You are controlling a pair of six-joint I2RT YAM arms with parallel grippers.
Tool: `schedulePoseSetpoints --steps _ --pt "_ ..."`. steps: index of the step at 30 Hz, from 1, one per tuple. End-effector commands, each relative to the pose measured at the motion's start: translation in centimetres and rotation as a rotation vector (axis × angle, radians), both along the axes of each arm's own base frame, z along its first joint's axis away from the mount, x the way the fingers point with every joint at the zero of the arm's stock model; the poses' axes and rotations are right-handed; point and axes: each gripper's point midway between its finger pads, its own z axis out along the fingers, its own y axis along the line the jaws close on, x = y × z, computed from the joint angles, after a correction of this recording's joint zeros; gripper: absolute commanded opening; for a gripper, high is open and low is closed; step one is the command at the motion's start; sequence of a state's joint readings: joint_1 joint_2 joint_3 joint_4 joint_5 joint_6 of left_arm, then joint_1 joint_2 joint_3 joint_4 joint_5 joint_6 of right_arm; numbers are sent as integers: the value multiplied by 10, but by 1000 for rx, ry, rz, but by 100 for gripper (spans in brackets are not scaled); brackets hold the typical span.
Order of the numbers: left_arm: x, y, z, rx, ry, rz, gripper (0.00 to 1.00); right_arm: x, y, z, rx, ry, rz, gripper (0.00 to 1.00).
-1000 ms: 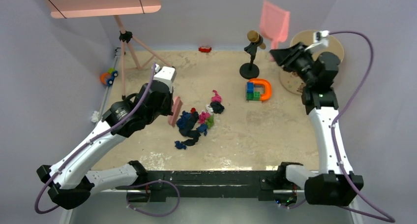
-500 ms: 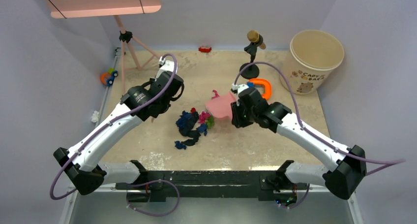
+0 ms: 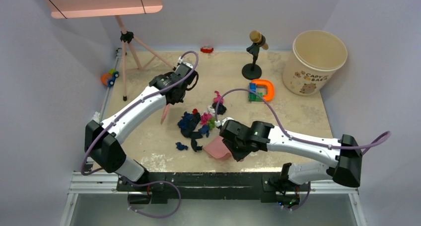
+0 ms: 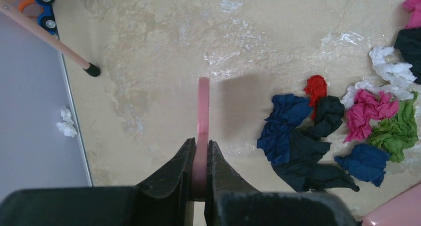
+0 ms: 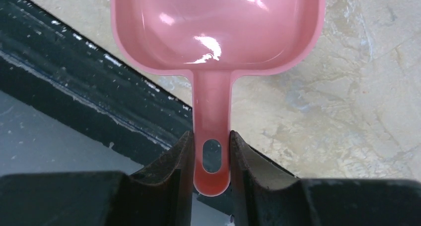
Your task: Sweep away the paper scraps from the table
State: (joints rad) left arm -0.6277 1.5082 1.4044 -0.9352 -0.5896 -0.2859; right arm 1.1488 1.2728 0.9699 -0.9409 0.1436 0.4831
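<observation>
The paper scraps lie in a loose pile of navy, blue, magenta, red, green and white wads mid-table; they also show at the right of the left wrist view. My left gripper is shut on a pink brush, held edge-on just left of the pile, apart from it. My right gripper is shut on the handle of an empty pink dustpan, low over the table at the pile's near side by the front rail.
A beige bucket stands at the back right. A microphone stand, a blue-green block stack with an orange ring, a red toy car and a pink tripod stand at the back. The black front rail lies under the dustpan's edge.
My right arm swung the dustpan from the bucket at the back right, across the middle, to the pile's near side. My left arm stretched out farther; the brush stayed left of the pile.
</observation>
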Motion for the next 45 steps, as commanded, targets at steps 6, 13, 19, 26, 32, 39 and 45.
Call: schedulePoseSetpoints --steps 6,13,19,26,32,39,45 --pt "25 -25 23 -69 -70 -139 0 -33 -4 20 120 78 17 0" --pt "11 -12 21 -36 -19 -90 0 -51 -5 21 94 110 89 0" --pt "-28 6 -1 -31 115 14 0 -59 17 13 40 91 195 0" --pt "-62 -2 -30 -121 236 -46 0 -39 60 17 65 22 247 0" --pt "-80 -43 -49 -306 333 -139 0 -24 83 11 77 -9 295 0" --pt "-100 -80 -58 -466 427 -217 0 11 86 0 97 -14 265 0" --pt "-113 -105 -39 -580 455 -274 0 27 86 -12 71 -21 247 0"
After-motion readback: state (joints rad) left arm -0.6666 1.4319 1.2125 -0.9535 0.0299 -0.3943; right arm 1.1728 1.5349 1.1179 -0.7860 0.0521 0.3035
